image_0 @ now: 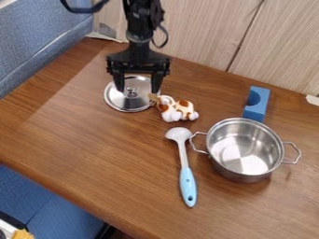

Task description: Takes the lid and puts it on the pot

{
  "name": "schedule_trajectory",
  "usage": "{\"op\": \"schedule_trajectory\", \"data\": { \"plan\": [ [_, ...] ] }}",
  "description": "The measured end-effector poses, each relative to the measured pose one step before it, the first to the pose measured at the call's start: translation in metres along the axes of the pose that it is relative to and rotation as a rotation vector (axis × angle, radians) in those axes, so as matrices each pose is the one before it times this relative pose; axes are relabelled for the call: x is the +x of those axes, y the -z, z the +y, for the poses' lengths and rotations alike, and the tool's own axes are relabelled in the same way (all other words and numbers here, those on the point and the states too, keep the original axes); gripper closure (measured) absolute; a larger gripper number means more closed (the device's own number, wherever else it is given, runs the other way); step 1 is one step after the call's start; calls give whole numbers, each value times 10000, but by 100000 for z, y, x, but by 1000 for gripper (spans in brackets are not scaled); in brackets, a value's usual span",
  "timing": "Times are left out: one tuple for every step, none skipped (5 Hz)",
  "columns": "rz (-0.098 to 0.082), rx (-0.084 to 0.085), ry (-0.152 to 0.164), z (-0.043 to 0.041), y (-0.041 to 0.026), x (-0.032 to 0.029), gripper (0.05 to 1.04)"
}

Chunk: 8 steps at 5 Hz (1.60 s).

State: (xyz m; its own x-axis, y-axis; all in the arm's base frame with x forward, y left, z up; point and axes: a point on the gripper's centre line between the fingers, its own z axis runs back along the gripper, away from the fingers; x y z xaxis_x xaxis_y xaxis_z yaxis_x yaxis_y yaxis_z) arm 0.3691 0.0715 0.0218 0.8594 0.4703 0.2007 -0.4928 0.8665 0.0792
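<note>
The black gripper hangs at the upper left of the table, its two fingers spread apart over the lid. Below it the round silver lid lies flat on the wood, its small knob between the fingertips as seen from here; whether the fingers are level with the knob I cannot tell. To the right stands the silver pot, upright and uncovered, with a wire handle on each side and a bare inside.
A brown and white toy animal lies against or very near the lid's right side. A spoon with a blue handle lies left of the pot, and a blue block sits behind it. A wooden panel borders the back.
</note>
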Motion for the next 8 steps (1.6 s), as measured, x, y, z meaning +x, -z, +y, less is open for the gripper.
{"op": "schedule_trajectory", "data": {
  "plan": [
    [273,-4,38,-43,1233,-85,83],
    [50,-110,-187,200,240,409,137],
    [-67,163,-78,252,6,274,387],
    [-68,90,19,42,-146,268,599],
    [39,113,85,123,-37,-55,790],
    [19,24,23,-18,-37,-23,806],
    [34,80,35,-28,-28,-112,806],
    [-2,87,-43,59,-214,-7,806]
  ]
}}
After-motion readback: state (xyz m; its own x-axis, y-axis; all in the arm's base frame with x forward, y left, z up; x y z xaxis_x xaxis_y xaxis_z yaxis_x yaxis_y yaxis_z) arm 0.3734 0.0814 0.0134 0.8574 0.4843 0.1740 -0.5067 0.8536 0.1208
